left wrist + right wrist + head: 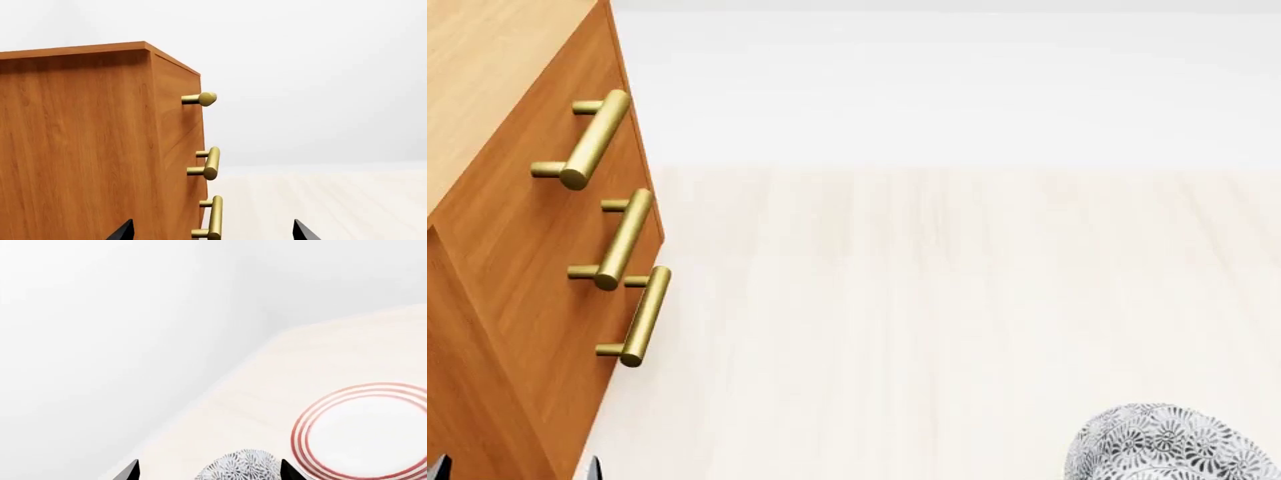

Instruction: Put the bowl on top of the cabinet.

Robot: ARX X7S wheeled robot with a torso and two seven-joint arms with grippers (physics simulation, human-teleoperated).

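Note:
The bowl point(1168, 447), white with a dense grey-black floral pattern, rests on the pale floor at the lower right of the head view. In the right wrist view the bowl point(243, 466) lies between the spread fingertips of my right gripper point(209, 471), close to one fingertip point(288, 470); the gripper is open. The orange-brown cabinet point(521, 240) stands at the left, its lighter top point(481, 60) partly visible. My left gripper point(213, 232) is open and empty, short of the cabinet point(80, 145), away from its brass handles point(212, 218).
A flat white plate with red rings point(367, 432) lies on the floor beside the bowl. Three brass bar handles point(627, 238) jut from the cabinet front. Pale wooden floor point(961, 300) runs to a white wall point(961, 80).

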